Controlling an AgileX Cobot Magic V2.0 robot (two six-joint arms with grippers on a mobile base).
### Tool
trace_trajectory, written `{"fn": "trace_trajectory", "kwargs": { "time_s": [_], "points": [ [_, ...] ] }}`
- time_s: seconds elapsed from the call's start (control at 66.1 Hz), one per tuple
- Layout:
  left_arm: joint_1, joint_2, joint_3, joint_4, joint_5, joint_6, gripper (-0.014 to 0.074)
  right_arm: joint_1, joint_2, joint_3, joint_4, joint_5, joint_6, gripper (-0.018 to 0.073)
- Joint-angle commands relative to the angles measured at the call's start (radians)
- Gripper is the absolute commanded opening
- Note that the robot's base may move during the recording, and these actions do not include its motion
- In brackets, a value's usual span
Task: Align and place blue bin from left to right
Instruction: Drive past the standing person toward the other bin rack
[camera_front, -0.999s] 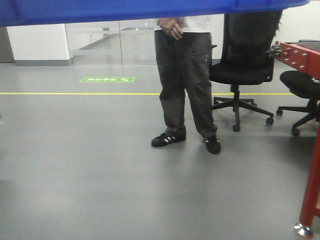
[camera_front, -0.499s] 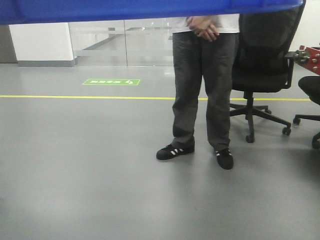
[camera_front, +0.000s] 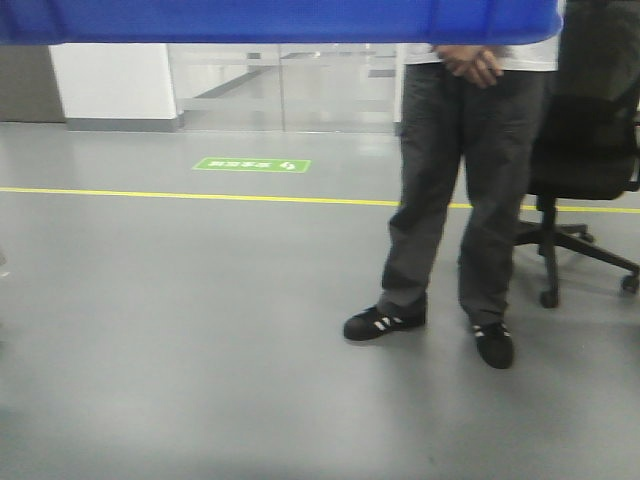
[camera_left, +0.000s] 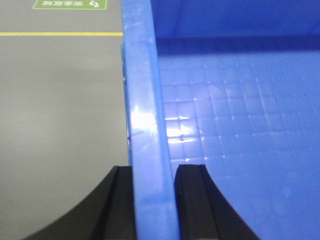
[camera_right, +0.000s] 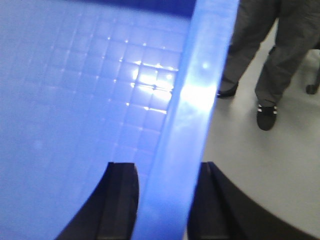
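Note:
The blue bin is held up off the floor; in the front view only its underside shows as a blue band across the top. My left gripper is shut on the bin's left rim, one black finger outside and one inside against the gridded bin floor. My right gripper is shut on the bin's right rim, one finger inside the bin and the other outside over the grey floor.
A person in dark trousers and black shoes stands ahead to the right, also seen in the right wrist view as the person's legs. A black office chair stands behind the person. A yellow floor line and green floor sign lie ahead.
The view has swung left: the person and chair have shifted right in the front view, and the red table and second chair have left the frame. The bin stays held.

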Motion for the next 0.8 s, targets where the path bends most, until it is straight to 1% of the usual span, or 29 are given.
{"fn": "trace_trajectory", "kwargs": {
  "time_s": [0.0, 0.787],
  "points": [
    [-0.007, -0.032, -0.024, -0.017, -0.131, -0.001, -0.0111, -0.004, -0.012, -0.013, -0.021, -0.049, 0.025, -0.0070],
    [-0.007, -0.032, -0.024, -0.017, -0.133, -0.001, -0.0111, -0.004, -0.012, -0.013, -0.021, -0.049, 0.025, -0.0070]
  ]
}}
